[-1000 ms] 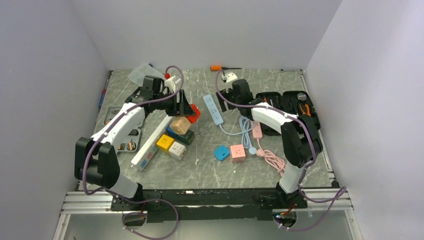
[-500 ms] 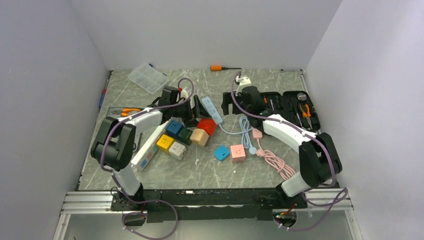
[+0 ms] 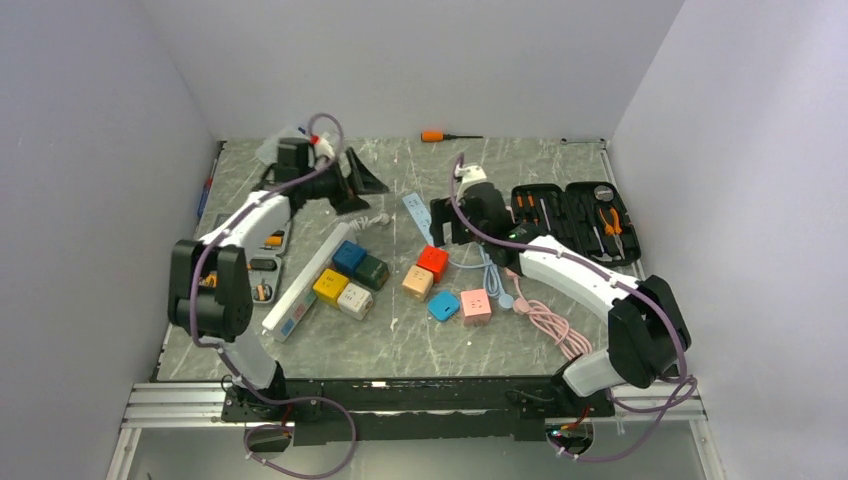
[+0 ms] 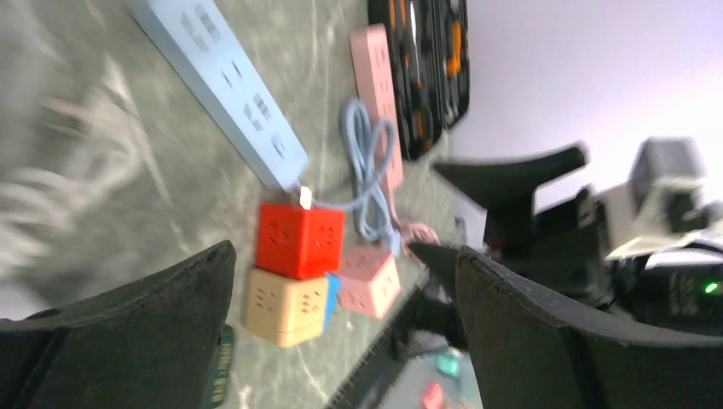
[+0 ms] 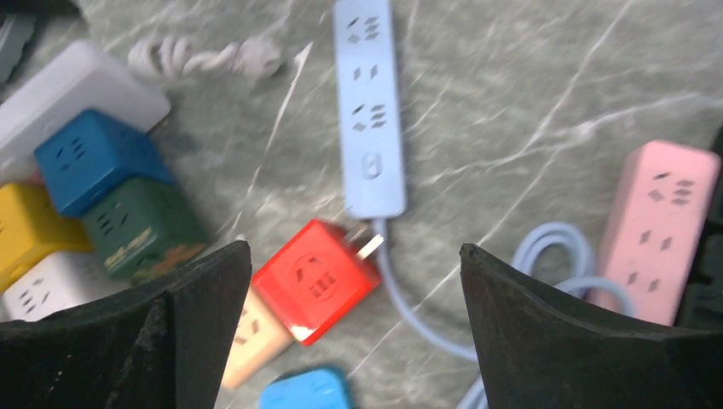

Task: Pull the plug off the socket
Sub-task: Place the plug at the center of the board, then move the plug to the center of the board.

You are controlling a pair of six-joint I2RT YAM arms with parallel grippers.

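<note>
At the left of the marble-patterned table (image 3: pixel 400 345), a long white power strip (image 3: pixel 305 282) lies beside a cluster of blue (image 3: pixel 348 257), green (image 3: pixel 371 271), yellow (image 3: pixel 330 285) and white (image 3: pixel 354 300) cubes. Behind them, near the back wall, the left gripper (image 3: pixel 362 185) hangs in the air, its jaws spread wide with nothing between them. At mid-table the red cube (image 3: pixel 432 262) lies free on the surface. Its metal prongs (image 5: pixel 368 247) are bare and plugged into nothing, and one corner rests against the beige cube (image 3: pixel 417 283). The prongs point toward the cable end of the light-blue power strip (image 5: pixel 368 111). The right gripper (image 3: pixel 442 228) hovers just behind the red cube, its jaws likewise wide apart and gripping nothing. A pink cube (image 3: pixel 476 304) sits a little nearer the arms' bases. At far right, an open tool case (image 3: pixel 570 212) lies by the table's edge.
</note>
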